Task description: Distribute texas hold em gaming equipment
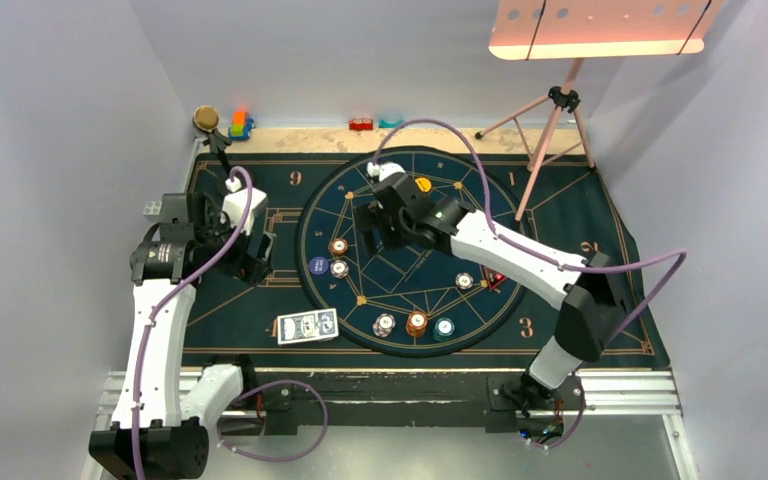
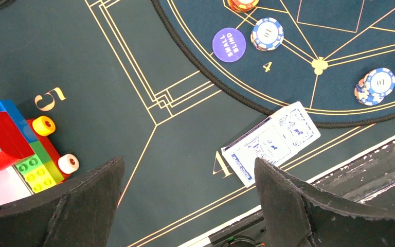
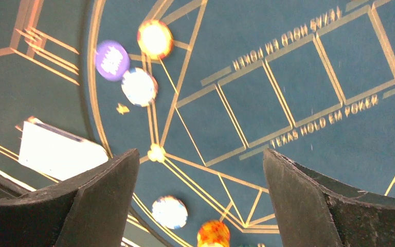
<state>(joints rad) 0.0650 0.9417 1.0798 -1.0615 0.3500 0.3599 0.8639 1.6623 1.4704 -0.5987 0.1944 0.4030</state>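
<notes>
**Chips (image 1: pixel 417 322) and playing cards (image 1: pixel 307 326) set out on the felt, both claws empty**

Small stacks of chips are seen spaced around the inside of the round mat (image 1: pixel 400 295), with three along its near edge and two at its left beside the purple small-blind disc (image 2: pixel 229 45). The playing cards are shown face down in a loose pile just outside the mat's near-left rim. The right gripper (image 3: pixel 200 200) is held over the middle of the mat, its fingers spread wide with only felt and some chips on it seen between them (its wrist view is blurred). The left gripper (image 2: pixel 190 206) is likewise spread to the full and nothing is held in it; it hangs over the left of the table, with the toy blocks (image 2: pixel 20 144) close at one side.

Trouble is judged most likely at the stacks. They are low but stand close to the disc, and one could be clipped and scattered by a wide-open finger swept past. The cards could be fanned apart if they are pinched off-centre. A reach by the left claw could be spoiled by the blocks.
</notes>
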